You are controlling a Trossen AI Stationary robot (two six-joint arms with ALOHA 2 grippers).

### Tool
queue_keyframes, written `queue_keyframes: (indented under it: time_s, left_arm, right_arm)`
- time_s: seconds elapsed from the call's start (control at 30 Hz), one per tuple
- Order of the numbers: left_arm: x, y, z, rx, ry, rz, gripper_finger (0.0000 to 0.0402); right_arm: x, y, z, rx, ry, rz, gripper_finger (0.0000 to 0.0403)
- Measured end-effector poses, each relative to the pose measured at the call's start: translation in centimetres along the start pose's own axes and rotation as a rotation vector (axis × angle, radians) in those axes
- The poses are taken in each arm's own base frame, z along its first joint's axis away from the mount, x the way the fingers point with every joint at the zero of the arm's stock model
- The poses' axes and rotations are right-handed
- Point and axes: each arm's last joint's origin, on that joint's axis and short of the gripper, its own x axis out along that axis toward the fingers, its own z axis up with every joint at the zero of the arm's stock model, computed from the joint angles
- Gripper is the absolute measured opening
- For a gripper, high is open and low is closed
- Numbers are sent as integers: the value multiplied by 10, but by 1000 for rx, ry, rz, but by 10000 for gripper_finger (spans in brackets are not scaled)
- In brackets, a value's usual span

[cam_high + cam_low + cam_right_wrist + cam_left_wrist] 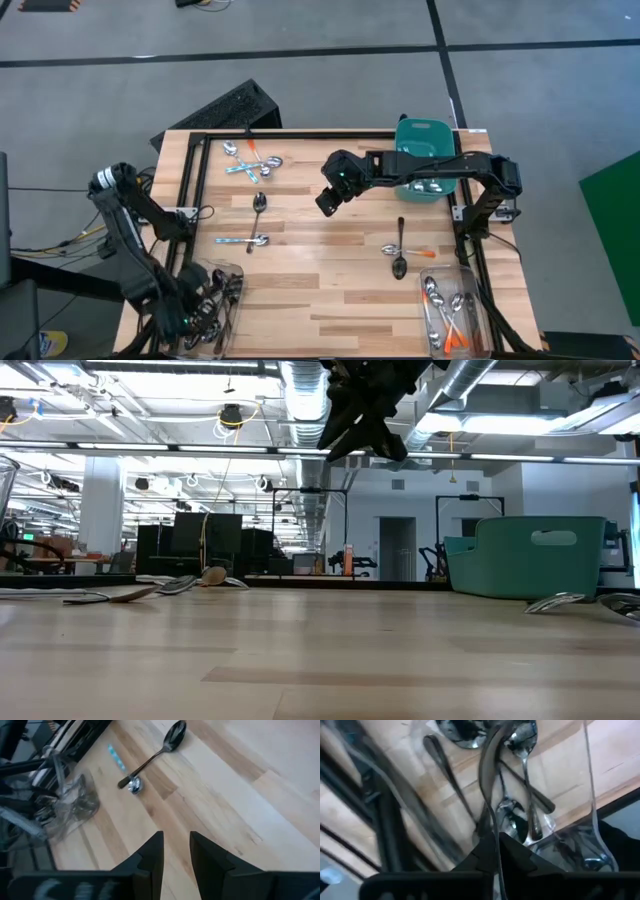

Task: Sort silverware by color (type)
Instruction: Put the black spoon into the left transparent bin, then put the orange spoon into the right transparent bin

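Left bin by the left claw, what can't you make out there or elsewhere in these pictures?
- Left clear bin, high view: spoon count unreadable; left claw and arm cover the pile.
- Teal tub, high view: contents hidden by right arm.
- Right claw, low view: top cut off by edge.

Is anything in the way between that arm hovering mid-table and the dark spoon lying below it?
Nothing visible. The right gripper, empty with fingers apart, hangs over bare table. The dark spoon lies on open wood, a blue-handled spoon just past it.
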Motion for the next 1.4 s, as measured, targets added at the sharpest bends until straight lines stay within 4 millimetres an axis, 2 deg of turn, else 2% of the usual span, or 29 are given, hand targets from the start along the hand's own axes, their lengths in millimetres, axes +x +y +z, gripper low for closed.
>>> queue_keyframes:
  time_s: [0.1,0.27,0.37,0.47,0.67,0.77,0.9,1.0,1.2,1.33,1.4]
  left_arm:
    - [6,-7,-3,-1,-15,-35,40]
    - [10,-12,-4,21,18,-23,125]
    - [5,-11,1,62,41,-34,170]
    - [-6,-10,14,60,-16,-95,196]
    - [-33,-3,57,-51,-280,-256,202]
    - [-44,1,80,-72,-387,-297,200]
    - [-52,2,105,-77,-465,-294,200]
    - [-52,1,121,-46,-468,-253,200]
    - [-54,4,156,-2,-491,-168,200]
    - [-57,8,186,-10,-531,-137,200]
    - [-60,8,202,0,-546,-160,200]
  right_arm:
    - [0,0,0,16,26,34,118]
    - [-9,3,4,38,98,84,118]
    - [-21,4,5,20,135,11,118]
    - [-25,-4,-3,61,194,-127,118]
    - [-37,-32,-25,105,387,-465,118]
    - [-36,-42,-34,93,464,-533,118]
    - [-26,-46,-53,84,555,-546,118]
    - [-15,-49,-75,61,663,-524,120]
    - [1,-44,-122,-131,826,-454,142]
    - [10,-42,-146,-318,873,-379,166]
    - [15,-45,-152,-355,875,-352,178]
